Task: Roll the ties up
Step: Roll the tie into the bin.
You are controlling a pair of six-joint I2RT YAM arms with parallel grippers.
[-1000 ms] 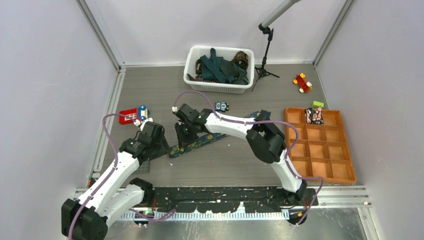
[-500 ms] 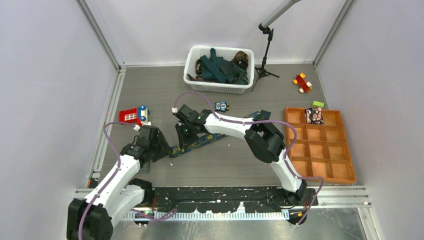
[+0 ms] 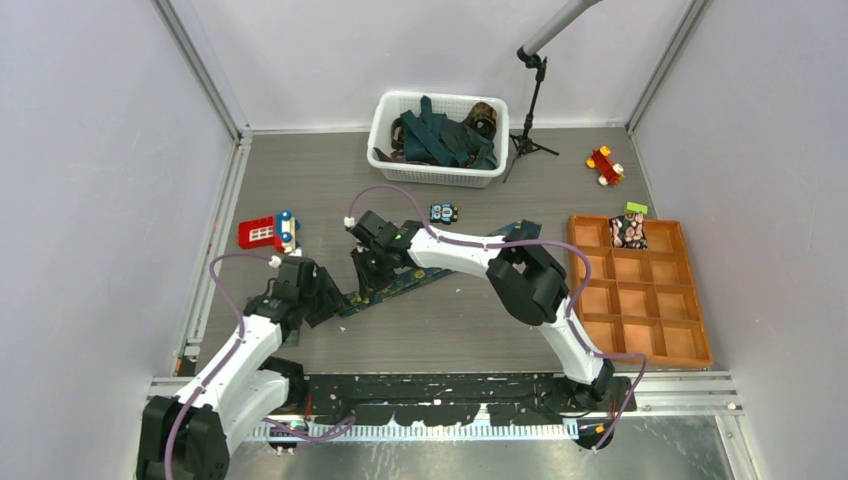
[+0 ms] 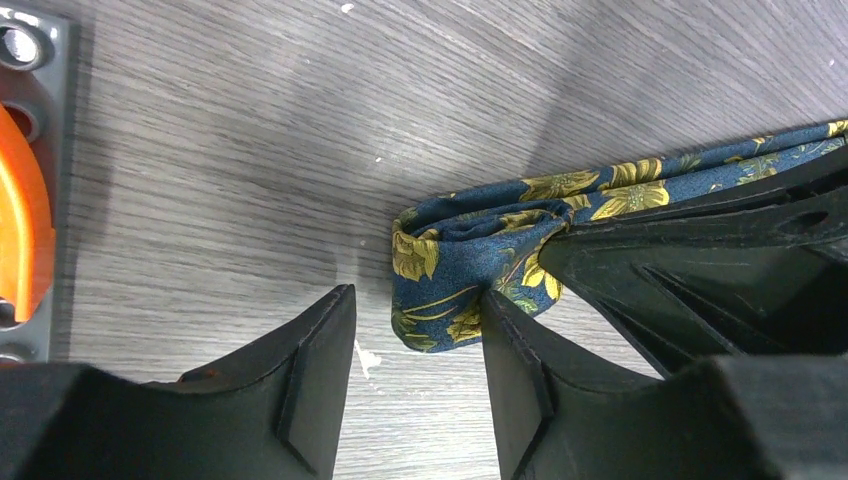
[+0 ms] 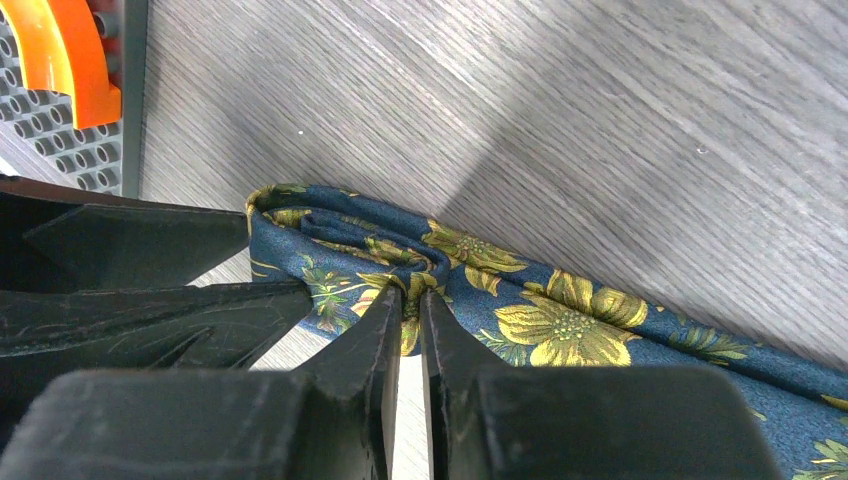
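The navy tie with yellow flowers (image 3: 440,265) lies diagonally on the table, its left end folded over in a small roll (image 4: 460,260). My right gripper (image 3: 366,283) is shut on that folded end; in the right wrist view its fingertips (image 5: 385,310) pinch the fabric (image 5: 560,320). My left gripper (image 4: 418,300) is open at the roll's left end, with its right finger touching the fabric and that end between its jaws. It also shows in the top view (image 3: 330,300). More ties, dark teal and brown-patterned (image 3: 440,135), lie piled in the white basket (image 3: 383,118).
An orange compartment tray (image 3: 640,300) at the right holds a rolled patterned piece (image 3: 628,231). A red toy block (image 3: 262,232), a small toy car (image 3: 445,212), a red toy (image 3: 604,165) and a tripod stand (image 3: 530,110) are around. A grey studded plate with an orange piece (image 5: 70,130) lies left of the tie.
My left arm has come down and its gripper now sits lower, at the tie's left end. The right gripper has stayed on the folded end.
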